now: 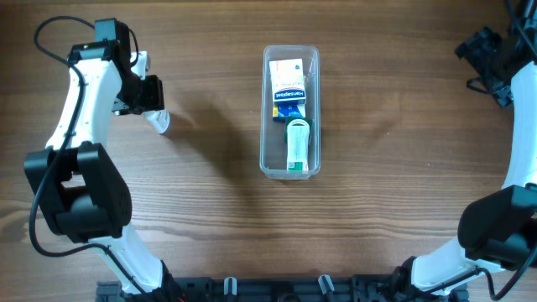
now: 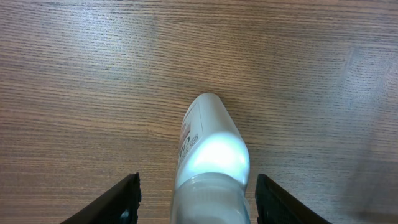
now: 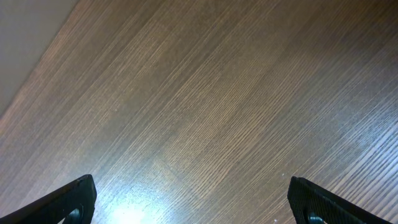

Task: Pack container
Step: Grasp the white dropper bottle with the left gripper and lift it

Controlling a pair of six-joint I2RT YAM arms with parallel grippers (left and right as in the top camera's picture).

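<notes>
One broad wooden table (image 1: pixel 210 210) lies under me, and at its middle is the clear container (image 1: pixel 273 147), long and narrow, with a white-and-blue box (image 1: pixel 288 88) at its far end and a green-and-white tube (image 1: pixel 299 147) at its near end. The container sits between my two hands and well apart from both. My left gripper (image 2: pixel 198 186), off to its left, has its fingers spread either side of a small white bottle (image 2: pixel 211 155) standing on the wood with gaps showing, while my right gripper (image 3: pixel 191 183), far off to the right, gapes wide over the wood.
</notes>
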